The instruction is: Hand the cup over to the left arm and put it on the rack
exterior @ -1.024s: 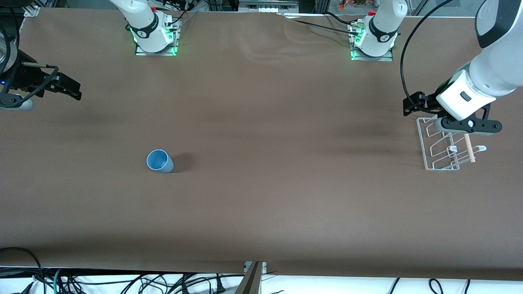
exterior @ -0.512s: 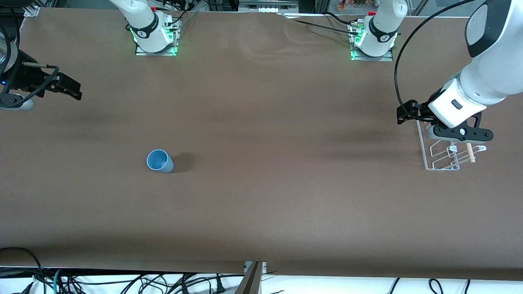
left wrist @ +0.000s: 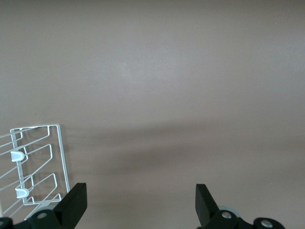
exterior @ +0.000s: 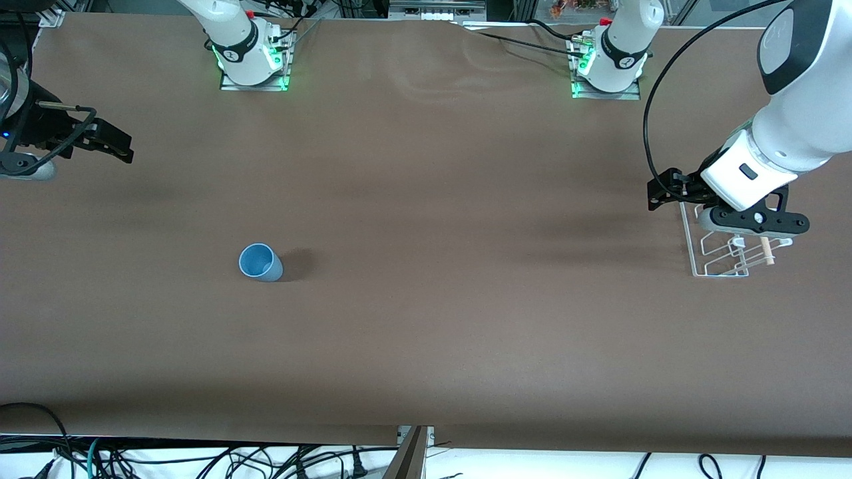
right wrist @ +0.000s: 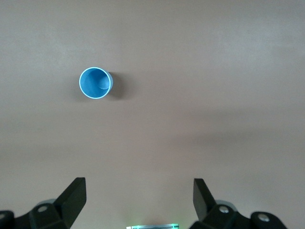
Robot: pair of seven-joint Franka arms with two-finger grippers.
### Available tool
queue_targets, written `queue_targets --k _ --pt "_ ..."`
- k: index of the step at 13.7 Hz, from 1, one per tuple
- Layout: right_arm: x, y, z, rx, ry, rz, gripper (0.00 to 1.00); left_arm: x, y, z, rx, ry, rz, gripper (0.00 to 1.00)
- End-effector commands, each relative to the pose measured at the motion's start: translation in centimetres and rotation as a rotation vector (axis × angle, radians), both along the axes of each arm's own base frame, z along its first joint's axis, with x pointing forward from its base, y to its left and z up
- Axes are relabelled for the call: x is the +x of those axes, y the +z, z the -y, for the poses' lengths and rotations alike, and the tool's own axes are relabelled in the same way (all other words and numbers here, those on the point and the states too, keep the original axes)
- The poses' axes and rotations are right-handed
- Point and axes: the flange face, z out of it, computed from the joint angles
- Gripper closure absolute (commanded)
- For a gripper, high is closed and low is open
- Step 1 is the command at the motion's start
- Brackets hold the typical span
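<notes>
The light-blue cup [exterior: 259, 262] stands upright on the brown table, toward the right arm's end, with its mouth up; the right wrist view shows the cup [right wrist: 96, 83] from above. My right gripper [exterior: 122, 146] hangs open and empty [right wrist: 139, 183] at the table's end, well apart from the cup. The white wire rack [exterior: 687, 233] with its wooden dowel [exterior: 767, 249] sits at the left arm's end. My left gripper [exterior: 659, 193] hovers open and empty [left wrist: 141, 191] over the rack's edge, and the rack [left wrist: 61, 143] shows beside one of its fingers.
Both arm base plates [exterior: 253, 81] [exterior: 606, 90] with green lights stand along the table's edge farthest from the front camera. A loose black cable loop [exterior: 655, 113] hangs from the left arm. Cables lie below the table's edge nearest the front camera.
The left arm has swung a little toward the table's middle and toward the front camera, covering more of the rack. The right arm and the cup have not moved.
</notes>
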Motion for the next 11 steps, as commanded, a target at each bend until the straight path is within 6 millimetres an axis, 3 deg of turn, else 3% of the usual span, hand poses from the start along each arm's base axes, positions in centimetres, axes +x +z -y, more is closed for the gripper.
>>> queue_targets --k 1,8,11 --pt "-0.2 0.5 -0.1 0.005 -0.011 -0.002 0.01 0.3 0.2 0.0 0.026 -0.004 0.011 0.00" --pt "-0.1 0.4 0.0 0.006 -0.002 0.005 0.01 0.1 0.4 0.1 0.026 -0.001 0.010 0.00" --pt "0.9 -1.3 -0.6 0.021 0.007 -0.016 0.01 0.2 0.1 0.1 0.027 -0.001 0.006 0.00"
